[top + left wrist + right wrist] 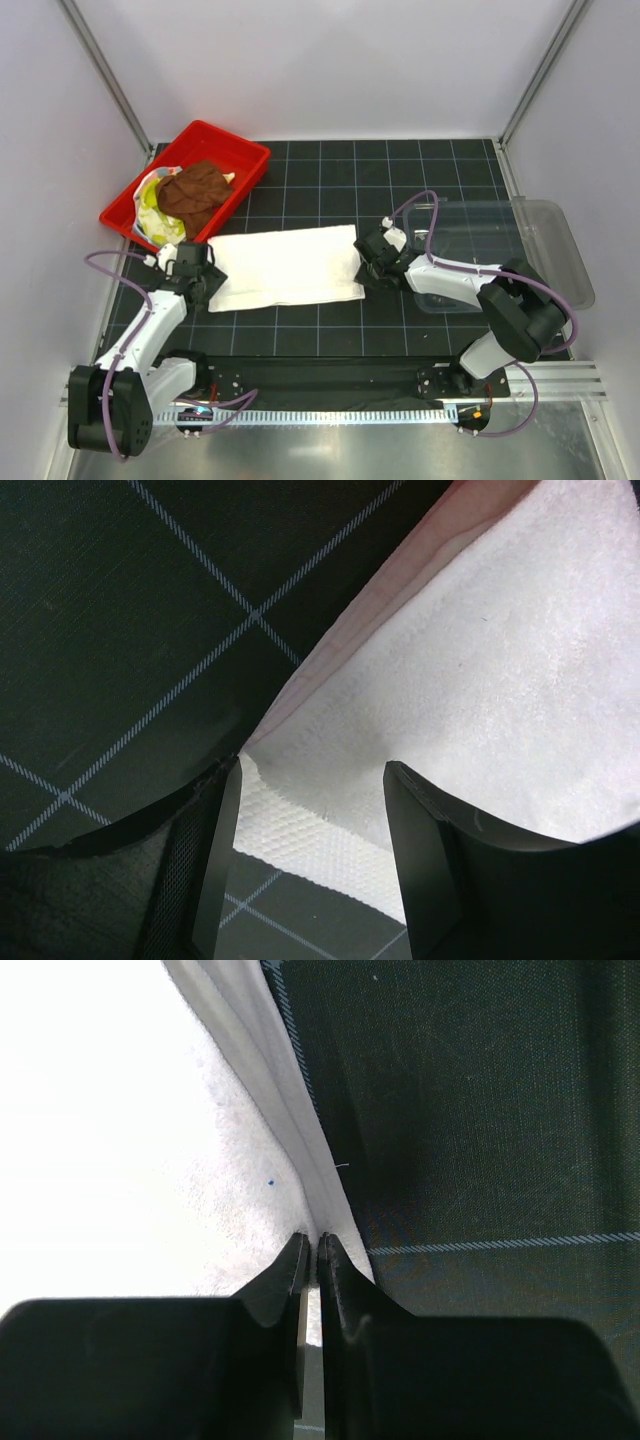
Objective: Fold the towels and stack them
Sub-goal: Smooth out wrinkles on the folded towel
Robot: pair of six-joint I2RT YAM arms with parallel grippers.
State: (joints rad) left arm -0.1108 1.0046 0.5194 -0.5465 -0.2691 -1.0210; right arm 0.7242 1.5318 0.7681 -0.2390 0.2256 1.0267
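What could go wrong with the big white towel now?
The right hand pinches only the thin edge of the white towel, so it might slip out when lifted. The left hand is open around the other end's corner; if only one side rises, the fold could come out crooked.

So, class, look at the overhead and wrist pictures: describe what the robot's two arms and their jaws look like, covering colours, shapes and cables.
The left arm and right arm share one build: smooth white links between chunky black joint housings. A thin lilac cable loops loosely along each arm. The jaws are matt black, flat-faced and taper towards the tips.
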